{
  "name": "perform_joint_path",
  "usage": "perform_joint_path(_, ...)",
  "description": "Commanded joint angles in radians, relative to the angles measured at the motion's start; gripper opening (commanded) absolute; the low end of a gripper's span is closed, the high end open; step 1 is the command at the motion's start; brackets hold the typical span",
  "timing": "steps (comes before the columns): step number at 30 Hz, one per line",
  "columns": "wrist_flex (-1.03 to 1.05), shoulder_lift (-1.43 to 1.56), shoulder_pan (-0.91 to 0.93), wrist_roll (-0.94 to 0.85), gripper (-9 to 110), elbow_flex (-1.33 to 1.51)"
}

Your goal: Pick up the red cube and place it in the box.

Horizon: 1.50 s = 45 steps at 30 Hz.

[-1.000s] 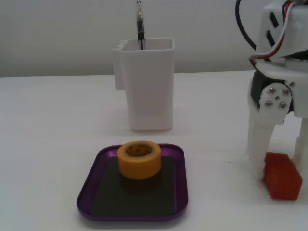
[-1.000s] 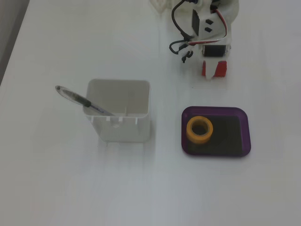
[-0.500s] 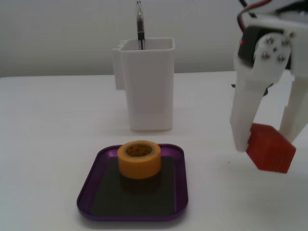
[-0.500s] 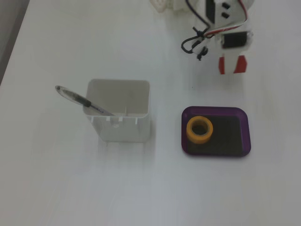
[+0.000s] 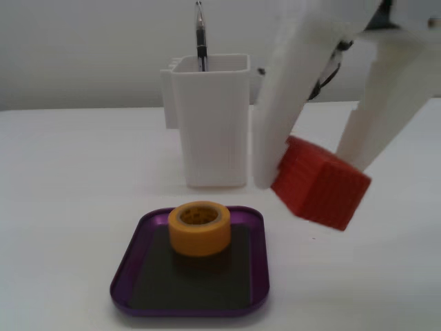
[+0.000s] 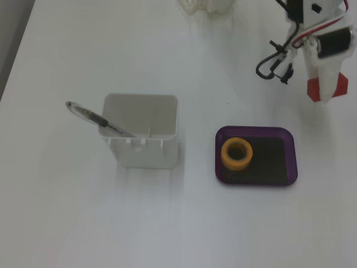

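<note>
Fixed view from the front: jaws clamped on the red cube (image 5: 320, 183), held tilted above the table (image 5: 69, 207). The purple tray (image 5: 258, 262) sits below and off to one side. The yellow tape roll (image 5: 200, 227) hogs part of the floor, so I'd guess a sloppy drop bounces off it.

You've got a plain white table (image 6: 67, 223). Directly on it: purple box (image 6: 290, 162) w/ yellow tape roll (image 6: 237, 153) inside, at its back end in that fixed view, and tall white container (image 6: 142, 146) beside it, apart, w/ a pen (image 6: 92, 117) leaning out.
</note>
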Motion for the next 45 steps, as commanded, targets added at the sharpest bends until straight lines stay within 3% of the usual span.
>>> perform_joint_path(1, 0.006, -0.110, 0.029, 0.028, -1, -0.193)
perform_joint_path(18, 0.195, -0.574, 0.138, 0.026, -1, -0.730)
perform_joint_path(45, 0.256, -0.680, 0.140, 0.000, 0, -0.764)
